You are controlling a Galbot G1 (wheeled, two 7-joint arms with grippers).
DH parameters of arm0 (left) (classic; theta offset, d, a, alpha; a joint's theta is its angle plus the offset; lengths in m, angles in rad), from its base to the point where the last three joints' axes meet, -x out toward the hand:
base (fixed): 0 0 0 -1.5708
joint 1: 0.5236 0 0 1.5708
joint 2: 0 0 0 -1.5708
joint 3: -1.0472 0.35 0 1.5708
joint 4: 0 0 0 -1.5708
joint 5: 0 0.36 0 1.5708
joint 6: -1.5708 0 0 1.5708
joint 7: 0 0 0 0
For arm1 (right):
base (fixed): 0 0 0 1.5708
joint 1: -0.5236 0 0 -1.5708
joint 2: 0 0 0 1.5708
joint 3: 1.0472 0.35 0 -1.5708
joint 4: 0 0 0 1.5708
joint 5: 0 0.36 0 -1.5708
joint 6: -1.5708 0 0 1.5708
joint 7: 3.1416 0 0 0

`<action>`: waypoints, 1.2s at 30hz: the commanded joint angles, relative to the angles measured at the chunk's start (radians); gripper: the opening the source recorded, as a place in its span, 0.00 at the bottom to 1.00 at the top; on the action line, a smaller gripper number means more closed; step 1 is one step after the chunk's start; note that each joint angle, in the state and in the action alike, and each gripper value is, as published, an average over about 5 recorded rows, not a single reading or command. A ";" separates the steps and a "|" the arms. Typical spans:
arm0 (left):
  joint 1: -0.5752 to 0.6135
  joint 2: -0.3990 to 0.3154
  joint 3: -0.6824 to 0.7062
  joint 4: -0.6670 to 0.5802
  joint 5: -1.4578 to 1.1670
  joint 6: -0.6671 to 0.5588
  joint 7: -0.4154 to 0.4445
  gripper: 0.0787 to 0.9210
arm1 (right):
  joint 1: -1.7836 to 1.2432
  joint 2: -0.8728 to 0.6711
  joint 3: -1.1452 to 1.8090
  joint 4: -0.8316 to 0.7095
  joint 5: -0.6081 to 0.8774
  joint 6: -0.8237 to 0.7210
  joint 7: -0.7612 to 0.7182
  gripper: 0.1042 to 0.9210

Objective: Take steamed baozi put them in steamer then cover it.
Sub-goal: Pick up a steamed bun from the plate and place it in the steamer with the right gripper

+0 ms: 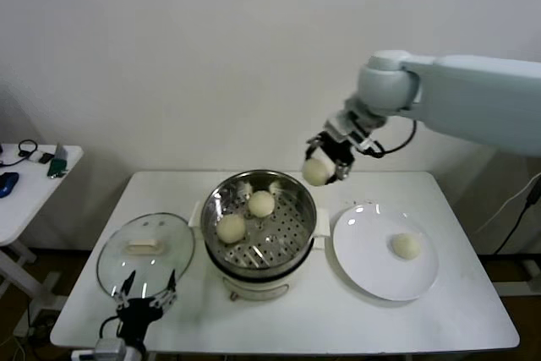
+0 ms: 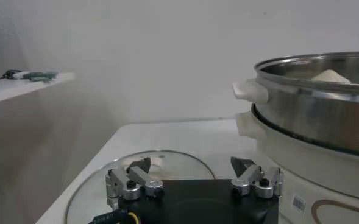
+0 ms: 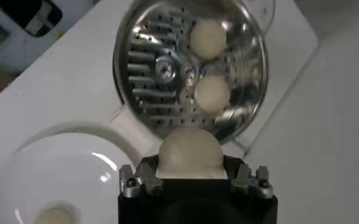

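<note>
My right gripper point(image 1: 321, 166) is shut on a cream-white baozi point(image 1: 316, 172) and holds it in the air above the steamer's back right rim; the wrist view shows the bun point(image 3: 189, 152) between the fingers. The shiny steamer point(image 1: 297, 234) on its white pot base holds two baozi point(image 1: 261, 203) point(image 1: 231, 227). One more baozi point(image 1: 406, 246) lies on the white plate point(image 1: 363, 259). The glass cover point(image 1: 114, 264) with its cream handle lies flat on the table left of the steamer. My left gripper point(image 1: 145, 290) is open and empty, held well above the table in front of the cover.
A small side table point(image 1: 25, 200) with cables and small items stands at the far left. The white wall is close behind the table. The steamer's side handle point(image 2: 249, 91) juts toward the left gripper.
</note>
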 commanded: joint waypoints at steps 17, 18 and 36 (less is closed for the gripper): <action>0.009 -0.014 -0.013 -0.002 -0.001 -0.007 -0.003 0.88 | -0.269 0.234 -0.022 0.087 -0.339 0.147 0.082 0.73; 0.008 -0.014 -0.012 -0.001 0.000 -0.008 -0.003 0.88 | -0.281 0.238 -0.020 0.079 -0.347 0.145 0.088 0.73; 0.012 -0.013 -0.007 0.001 0.003 -0.014 -0.004 0.88 | -0.335 0.270 0.004 -0.011 -0.378 0.133 0.125 0.81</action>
